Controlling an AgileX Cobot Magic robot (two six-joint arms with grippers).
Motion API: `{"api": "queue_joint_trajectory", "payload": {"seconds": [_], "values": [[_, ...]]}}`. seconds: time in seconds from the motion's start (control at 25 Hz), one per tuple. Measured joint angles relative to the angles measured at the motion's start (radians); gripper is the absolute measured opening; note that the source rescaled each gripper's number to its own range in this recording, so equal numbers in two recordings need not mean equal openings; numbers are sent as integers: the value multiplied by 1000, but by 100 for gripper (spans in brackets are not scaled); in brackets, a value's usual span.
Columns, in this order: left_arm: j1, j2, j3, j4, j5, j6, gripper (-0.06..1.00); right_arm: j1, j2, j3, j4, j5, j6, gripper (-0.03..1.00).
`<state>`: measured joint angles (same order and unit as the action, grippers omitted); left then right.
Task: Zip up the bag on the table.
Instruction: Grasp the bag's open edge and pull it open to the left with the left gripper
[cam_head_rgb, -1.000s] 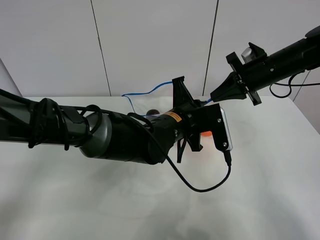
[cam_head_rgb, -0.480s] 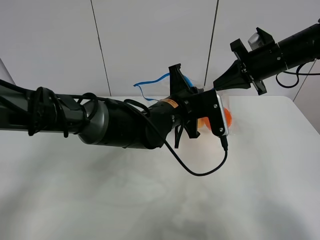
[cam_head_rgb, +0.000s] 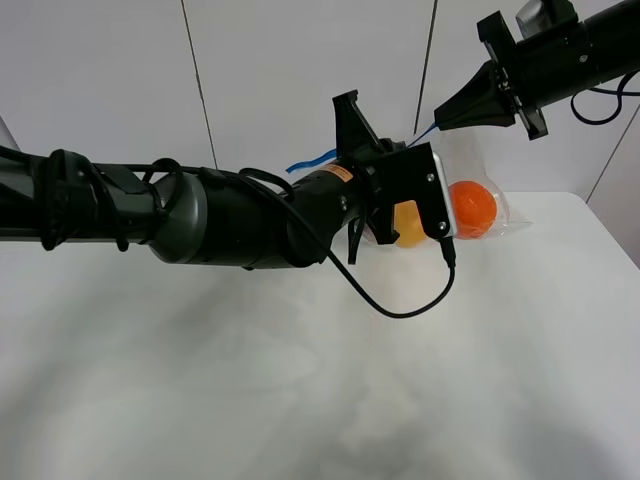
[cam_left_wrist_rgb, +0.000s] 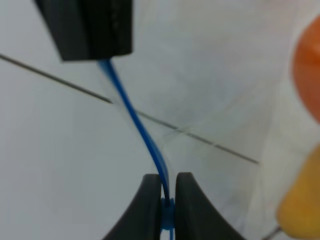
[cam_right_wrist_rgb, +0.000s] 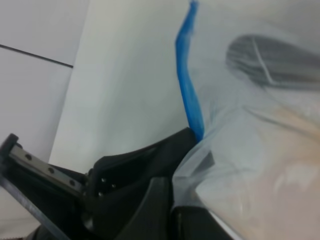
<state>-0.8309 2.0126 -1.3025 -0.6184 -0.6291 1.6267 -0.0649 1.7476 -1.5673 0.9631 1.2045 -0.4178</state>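
Bag (cam_head_rgb: 476, 172) between left gripper (cam_left_wrist_rgb: 167, 194) and right gripper (cam_head_rgb: 441, 114), left arm (cam_head_rgb: 235, 230) partly across

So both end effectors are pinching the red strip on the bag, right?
Not red: the strip is blue. The left wrist view shows it plainly, running from the left end effector, shut on it, across to the right end effector. Both do pinch that strip on the bag.

The bag (cam_head_rgb: 468, 165) hangs above the far right of the table (cam_head_rgb: 300, 400), between left jaws and right jaws, orange (cam_head_rgb: 472, 207) inside.
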Motion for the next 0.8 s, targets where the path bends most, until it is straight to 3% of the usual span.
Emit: {"api": "queue_joint_trajectory", "payload": {"seconds": [0.52,0.8], "values": [[113,-4,-10,1,99,0,0,0,-74,-39,8,2,9,0],[138,-8,-11,2,127,0,0,0,-75,-176,-2,16,49,0]]}}
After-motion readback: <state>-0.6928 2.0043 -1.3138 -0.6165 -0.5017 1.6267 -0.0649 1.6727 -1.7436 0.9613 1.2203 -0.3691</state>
